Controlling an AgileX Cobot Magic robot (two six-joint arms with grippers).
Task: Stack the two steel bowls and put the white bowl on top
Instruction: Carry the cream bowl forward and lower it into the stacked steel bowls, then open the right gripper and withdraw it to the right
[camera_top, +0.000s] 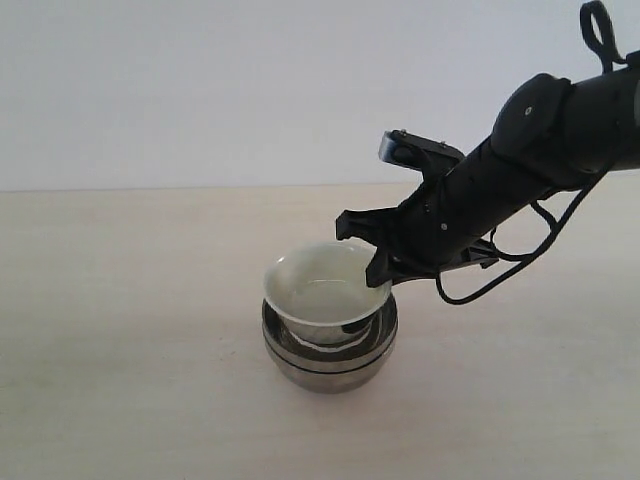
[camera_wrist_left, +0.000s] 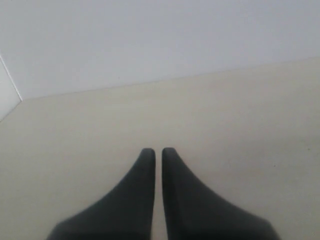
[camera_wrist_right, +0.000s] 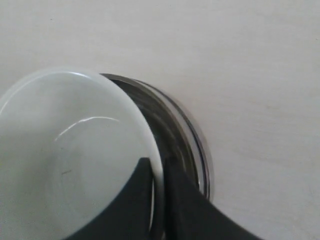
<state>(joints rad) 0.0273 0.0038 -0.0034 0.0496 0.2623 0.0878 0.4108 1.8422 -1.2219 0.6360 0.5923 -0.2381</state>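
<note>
The two steel bowls (camera_top: 328, 352) sit nested one inside the other near the middle of the table. The white bowl (camera_top: 322, 291) is inside the upper steel bowl, tilted a little toward the left. My right gripper (camera_top: 381, 268) is shut on the white bowl's rim on its right side. In the right wrist view one finger lies inside the white bowl (camera_wrist_right: 70, 155) and the other outside, over the steel bowls (camera_wrist_right: 187, 145). My left gripper (camera_wrist_left: 156, 151) is shut with nothing between its fingers, over bare table; it is not in the exterior view.
The pale wooden table (camera_top: 120, 350) stretches around the stack, with a white wall behind it. The right arm's cable (camera_top: 520, 255) loops below the arm to the right of the bowls.
</note>
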